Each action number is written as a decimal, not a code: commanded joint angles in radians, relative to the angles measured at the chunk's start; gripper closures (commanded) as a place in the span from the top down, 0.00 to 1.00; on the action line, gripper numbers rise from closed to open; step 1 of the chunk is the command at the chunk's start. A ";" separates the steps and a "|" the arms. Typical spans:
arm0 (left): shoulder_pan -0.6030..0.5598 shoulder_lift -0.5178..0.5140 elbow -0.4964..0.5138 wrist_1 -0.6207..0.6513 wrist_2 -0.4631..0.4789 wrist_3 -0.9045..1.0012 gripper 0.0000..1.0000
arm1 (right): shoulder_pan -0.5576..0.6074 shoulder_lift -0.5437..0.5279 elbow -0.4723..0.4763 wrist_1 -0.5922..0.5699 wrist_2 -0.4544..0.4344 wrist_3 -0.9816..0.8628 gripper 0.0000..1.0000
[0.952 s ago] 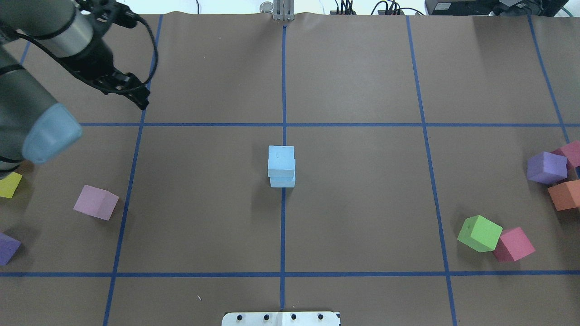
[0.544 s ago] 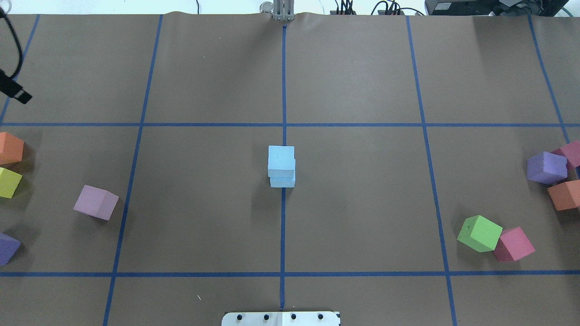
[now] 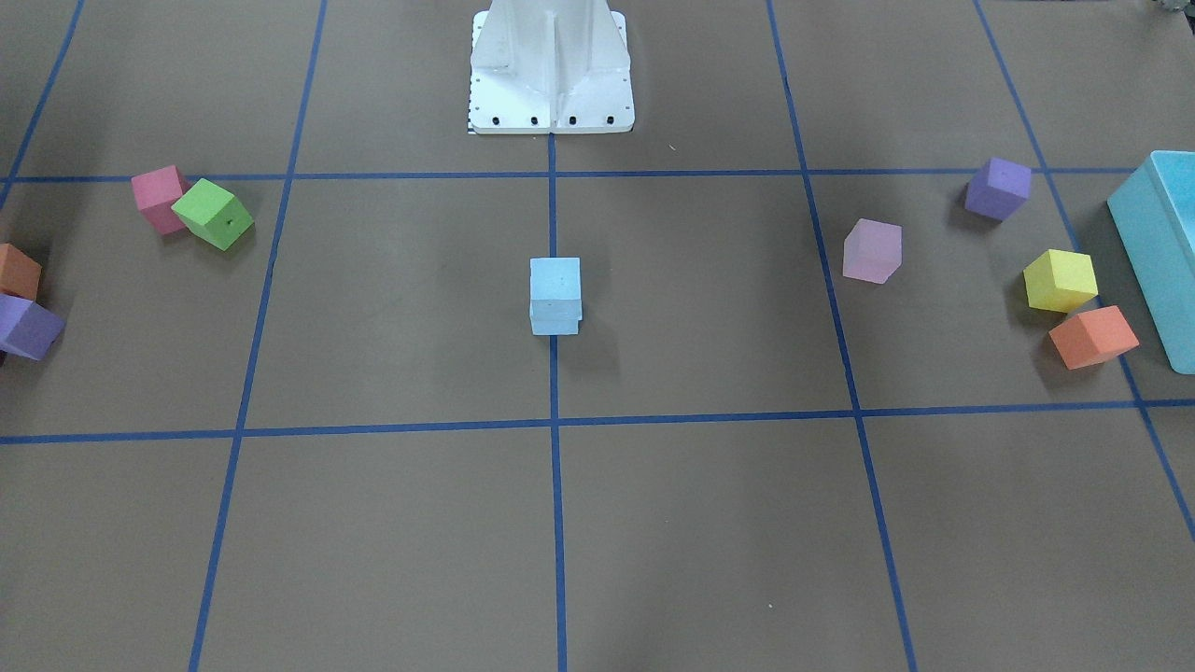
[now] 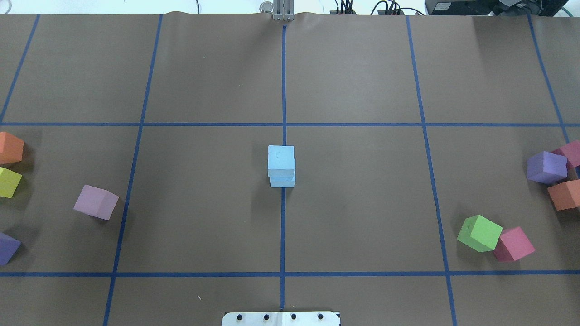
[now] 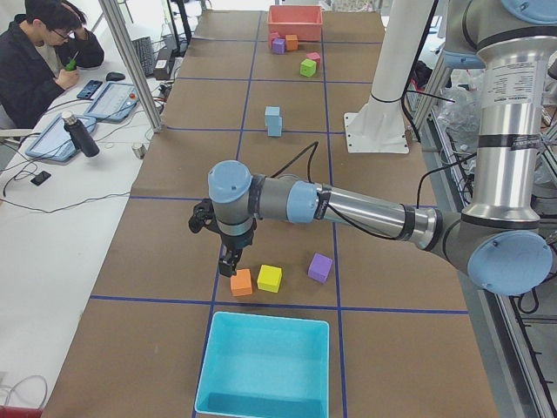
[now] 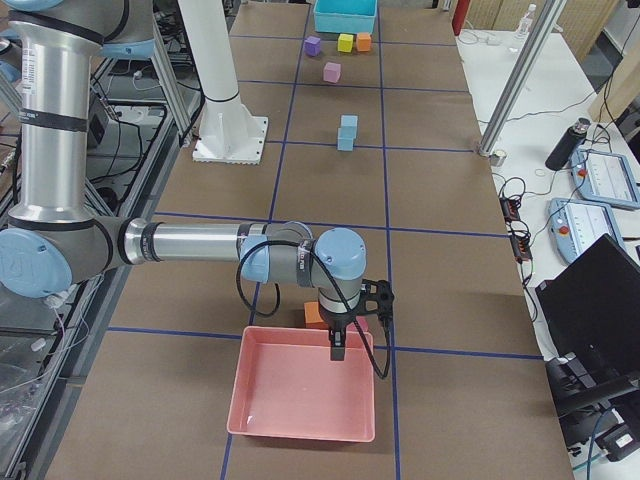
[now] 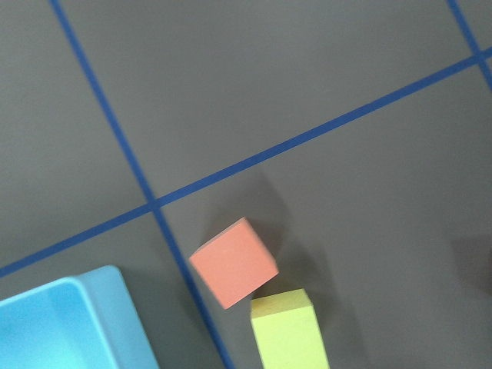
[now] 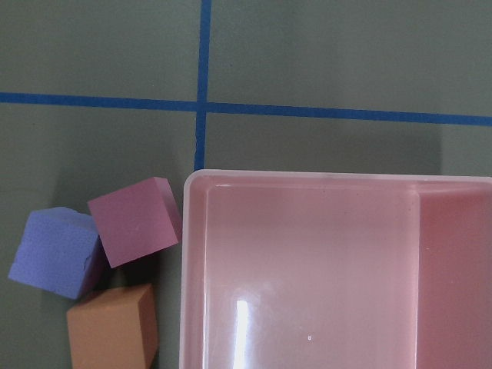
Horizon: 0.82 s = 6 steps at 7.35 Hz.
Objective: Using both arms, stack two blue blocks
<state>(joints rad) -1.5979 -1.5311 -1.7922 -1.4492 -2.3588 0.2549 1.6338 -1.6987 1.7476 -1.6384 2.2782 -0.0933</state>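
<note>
The two blue blocks stand stacked at the table's centre on the blue tape line; the upper block (image 4: 281, 159) sits slightly offset on the lower block (image 4: 282, 182). The stack also shows in the front view (image 3: 555, 280). No gripper touches it. My left gripper (image 5: 228, 261) hangs over the orange cube (image 5: 241, 281) near the turquoise bin (image 5: 265, 366). My right gripper (image 6: 337, 350) hangs over the pink tray's (image 6: 305, 385) far rim. Both grippers show only in the side views, so I cannot tell whether they are open or shut.
Orange (image 4: 9, 147), yellow (image 4: 9, 182), pale pink (image 4: 96, 202) and purple (image 4: 7, 247) cubes lie at the left. Green (image 4: 479, 232), pink (image 4: 513, 244), purple (image 4: 547, 167) and orange (image 4: 564, 194) cubes lie at the right. The white base (image 3: 551, 65) stands at the robot's side.
My left arm has drawn back out of the overhead view to the left, uncovering the orange cube. The blue stack has not moved.
</note>
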 commanded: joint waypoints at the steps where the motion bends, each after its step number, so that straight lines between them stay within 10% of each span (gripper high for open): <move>1: -0.073 0.095 0.002 -0.011 0.001 0.010 1.00 | 0.000 0.001 0.001 0.000 0.000 0.000 1.00; 6: -0.068 0.097 0.005 -0.011 0.007 0.004 1.00 | 0.000 0.001 0.001 0.000 0.000 0.000 1.00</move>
<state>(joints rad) -1.6660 -1.4351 -1.7866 -1.4604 -2.3531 0.2639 1.6337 -1.6981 1.7484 -1.6383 2.2780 -0.0936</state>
